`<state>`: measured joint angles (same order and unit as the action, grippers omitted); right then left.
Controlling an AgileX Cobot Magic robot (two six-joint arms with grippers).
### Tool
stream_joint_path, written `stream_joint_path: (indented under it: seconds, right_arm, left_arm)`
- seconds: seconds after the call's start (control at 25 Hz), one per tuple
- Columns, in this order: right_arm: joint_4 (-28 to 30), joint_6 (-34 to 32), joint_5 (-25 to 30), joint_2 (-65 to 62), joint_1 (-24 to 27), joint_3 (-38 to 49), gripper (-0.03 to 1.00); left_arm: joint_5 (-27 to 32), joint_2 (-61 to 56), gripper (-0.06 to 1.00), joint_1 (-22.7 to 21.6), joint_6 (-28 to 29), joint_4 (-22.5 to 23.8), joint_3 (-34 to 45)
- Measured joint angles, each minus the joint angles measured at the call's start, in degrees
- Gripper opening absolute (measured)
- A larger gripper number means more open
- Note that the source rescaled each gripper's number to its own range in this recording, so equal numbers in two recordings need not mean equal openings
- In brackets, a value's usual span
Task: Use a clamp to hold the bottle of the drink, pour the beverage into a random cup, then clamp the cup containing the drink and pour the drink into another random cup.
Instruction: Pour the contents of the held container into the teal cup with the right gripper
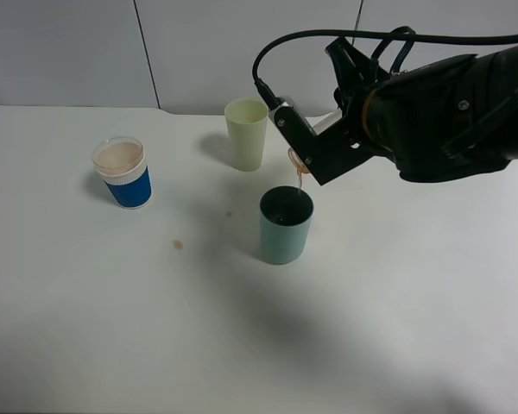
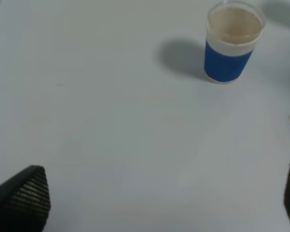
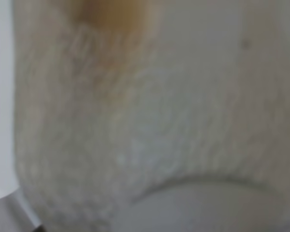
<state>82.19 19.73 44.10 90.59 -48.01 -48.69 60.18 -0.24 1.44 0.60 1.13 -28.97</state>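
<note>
I'm seeing a small brown spot sitting on the white surface, with pale wall panels standing behind.

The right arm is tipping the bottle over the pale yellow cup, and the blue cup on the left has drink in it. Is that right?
Not quite: the bottle is tipped over the dark green cup, not the pale yellow cup behind it, as the exterior high view shows. The blue cup on the left does hold drink.

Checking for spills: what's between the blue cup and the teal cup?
Bare table with one small brown spot, seen in the high view.
</note>
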Motion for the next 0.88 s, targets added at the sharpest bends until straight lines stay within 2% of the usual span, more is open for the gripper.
stream_joint_path:
  seconds: [0.36,0.88]
  right_arm:
    - [2.20,0.02,-3.12,0.00,-1.07,0.00,0.00]
    - [5.07,0.07,-3.34,0.00,-1.62,0.00,0.00]
  left_arm:
    - [0.00,0.00,0.94,0.00,0.00,0.00,0.00]
    - [0.00,0.00,0.94,0.00,0.00,0.00,0.00]
